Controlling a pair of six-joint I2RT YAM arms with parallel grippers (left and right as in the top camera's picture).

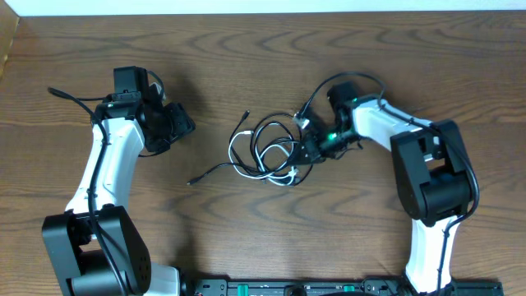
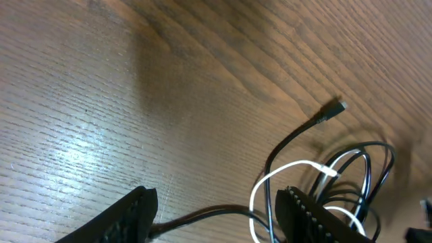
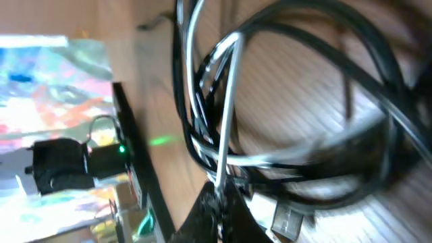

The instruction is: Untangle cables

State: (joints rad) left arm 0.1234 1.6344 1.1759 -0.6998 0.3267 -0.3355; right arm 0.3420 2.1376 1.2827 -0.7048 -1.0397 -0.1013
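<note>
Bare table [image 1: 209, 136] between left pincer [image 1: 186, 125] and cables [image 1: 265, 154].

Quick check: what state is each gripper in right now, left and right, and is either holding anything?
Left gripper: open, holding nothing.
Right gripper: appears closed, pinching the white cable.

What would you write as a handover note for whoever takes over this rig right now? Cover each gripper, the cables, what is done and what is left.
Left gripper: open, empty, off to the left of the cables.
Right gripper: at the tangle's right edge, apparently shut on the cables; wrist view blurred.
Cables: two black, one white, looped together in one tangle.
Done: nothing separated yet.
Left: pull each cord free, lay them apart.
</note>
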